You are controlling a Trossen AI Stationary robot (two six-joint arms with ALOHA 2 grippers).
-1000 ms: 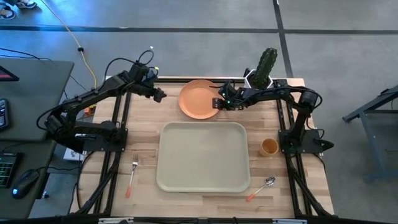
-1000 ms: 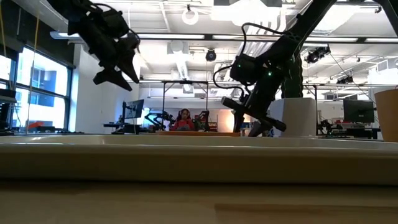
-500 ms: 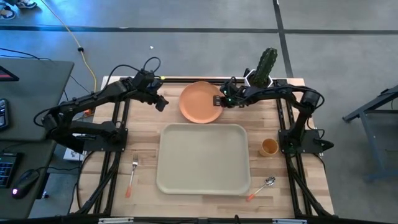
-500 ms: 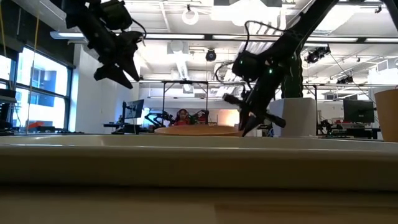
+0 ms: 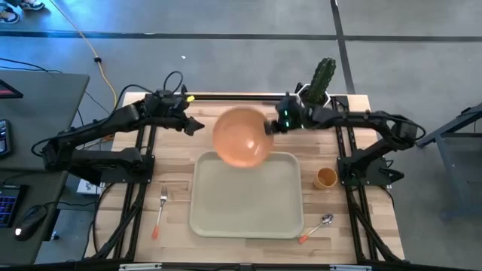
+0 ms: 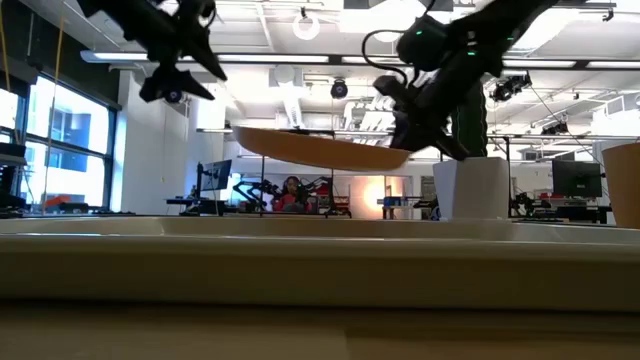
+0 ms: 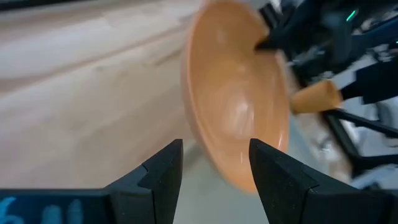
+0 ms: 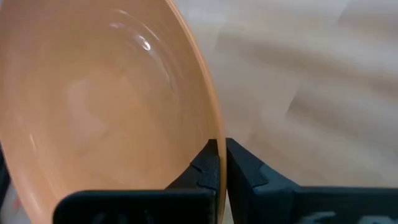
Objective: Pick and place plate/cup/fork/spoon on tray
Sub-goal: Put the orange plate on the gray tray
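The right claw (image 5: 276, 124) pinches the plate (image 5: 242, 136), probably above the tray's (image 5: 246, 191) twelve o'clock edge; next, lower it.

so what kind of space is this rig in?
Probably an open-plan robotics lab or workshop: exposed ceiling ducts and strip lights, a concrete floor with taped lines, and a desk beside the wooden table.

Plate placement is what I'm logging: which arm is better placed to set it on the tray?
Right. The right gripper already pinches the plate by its rim, lifted over the tray; the left gripper is open and empty.
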